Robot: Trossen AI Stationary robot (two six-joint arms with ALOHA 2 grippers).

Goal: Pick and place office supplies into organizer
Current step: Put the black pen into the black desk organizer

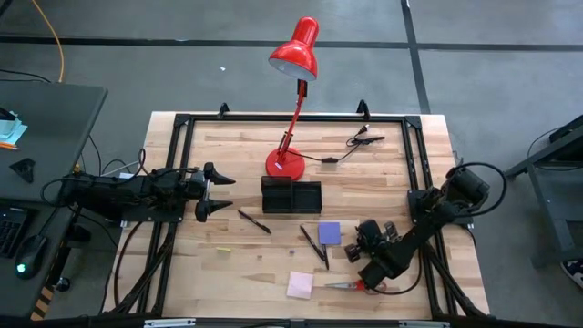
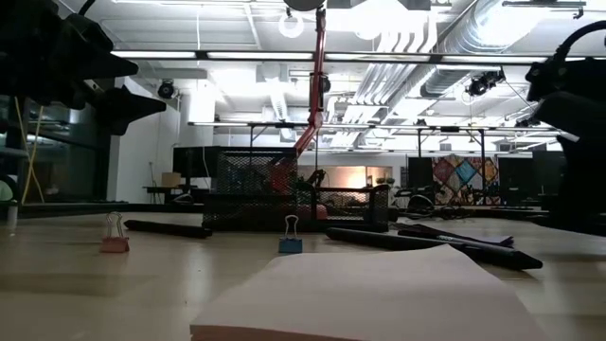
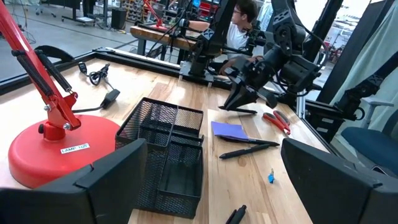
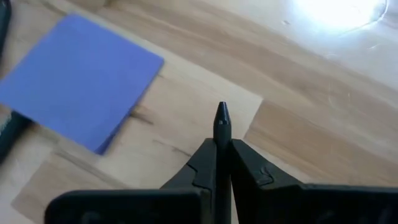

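In the high view the black mesh organizer [image 1: 291, 196] stands near the lamp base. On the wood lie a purple pad [image 1: 329, 233], a pink pad [image 1: 301, 284], red-handled scissors [image 1: 351, 285] and three loose black pens [image 1: 254, 221] [image 1: 314, 246]. My right gripper [image 1: 362, 239] is low just right of the purple pad [image 4: 81, 93] and is shut on another black pen [image 4: 222, 124]. My left gripper [image 1: 216, 192] waits open at the table's left, aimed at the organizer [image 3: 168, 155]. My right gripper pinches the black pen between its two fingers [image 4: 255, 168], and the pen lies along them. Its pointed tip [image 4: 222, 114] sticks out past the fingertips. The fingers slant down at the table from the right side. The tip hangs close over the wood beside the purple pad.
The red lamp's round base [image 1: 284, 164] sits just beyond the organizer, its arm rising over the far edge. A black cable with clips [image 1: 355, 144] lies far right. Two small binder clips [image 2: 114, 243] [image 2: 291, 245] stand on the wood. A black frame [image 1: 173, 146] rims the table.
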